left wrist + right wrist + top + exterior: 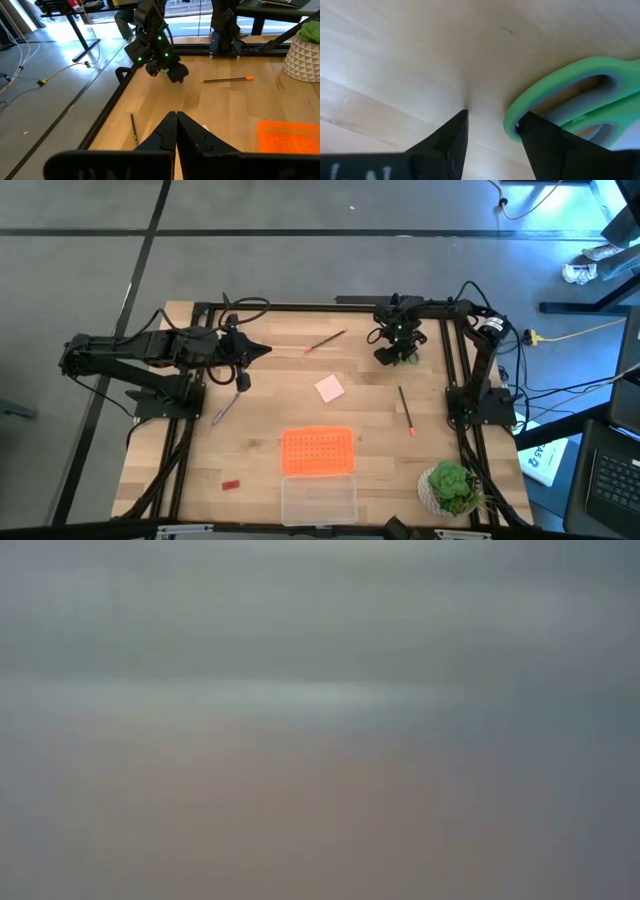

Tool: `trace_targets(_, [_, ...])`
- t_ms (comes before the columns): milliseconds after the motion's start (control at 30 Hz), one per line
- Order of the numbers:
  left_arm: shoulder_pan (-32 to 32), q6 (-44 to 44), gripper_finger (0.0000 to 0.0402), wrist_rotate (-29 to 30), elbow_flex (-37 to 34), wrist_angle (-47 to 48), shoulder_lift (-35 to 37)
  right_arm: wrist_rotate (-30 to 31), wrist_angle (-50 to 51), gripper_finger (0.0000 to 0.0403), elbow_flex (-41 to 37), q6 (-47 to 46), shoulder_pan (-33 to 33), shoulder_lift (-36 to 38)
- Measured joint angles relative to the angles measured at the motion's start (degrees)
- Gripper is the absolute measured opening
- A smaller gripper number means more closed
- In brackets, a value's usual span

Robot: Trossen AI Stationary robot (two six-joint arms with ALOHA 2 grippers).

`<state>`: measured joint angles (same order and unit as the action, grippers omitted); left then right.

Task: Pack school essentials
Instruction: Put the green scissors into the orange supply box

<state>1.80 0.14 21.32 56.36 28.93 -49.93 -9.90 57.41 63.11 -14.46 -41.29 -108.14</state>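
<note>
1. The scissors (580, 100) lie flat at the bench's (260, 460) far right corner; only a green handle loop shows clearly, so I cannot tell which way the blades run.
2. The right end effector (492, 137) is down at the bench surface with its fingers a little apart — one finger (545, 145) is inside the loop, bare wood shows in the gap; nothing is held.
3. To grasp, it would likely need only to close, as the rim already sits between the fingers.
4. The left end effector (176, 130) hovers at the far left, fingers pressed together, empty — well apart from the scissors; the right arm is clearly nearer.
5. Outward: pink pad (330, 388) mid-bench; orange lid (317, 451) and clear box (318, 500) at the near edge.
</note>
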Motion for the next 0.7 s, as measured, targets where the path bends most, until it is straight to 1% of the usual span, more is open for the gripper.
trace_targets(100, [0.0,0.0,0.0000,0.0,0.0,0.0,0.0,2.0,-0.3,0.0175,-0.5,-0.2,1.1,0.0])
trace_targets(300, [0.0,0.0,0.0000,0.0,0.0,0.0,0.0,3.2,-1.5,0.0167,-2.1,-0.4,1.7,0.2])
trace_targets(433, [0.0,0.0,0.0000,0.0,0.0,0.0,0.0,4.5,-1.5,0.0140,-2.1,-1.4,1.8,0.1])
trace_targets(700, [0.0,0.0,0.0000,0.0,0.0,0.0,0.0,4.6,-1.6,0.0082,-2.3,-1.9,1.8,0.1])
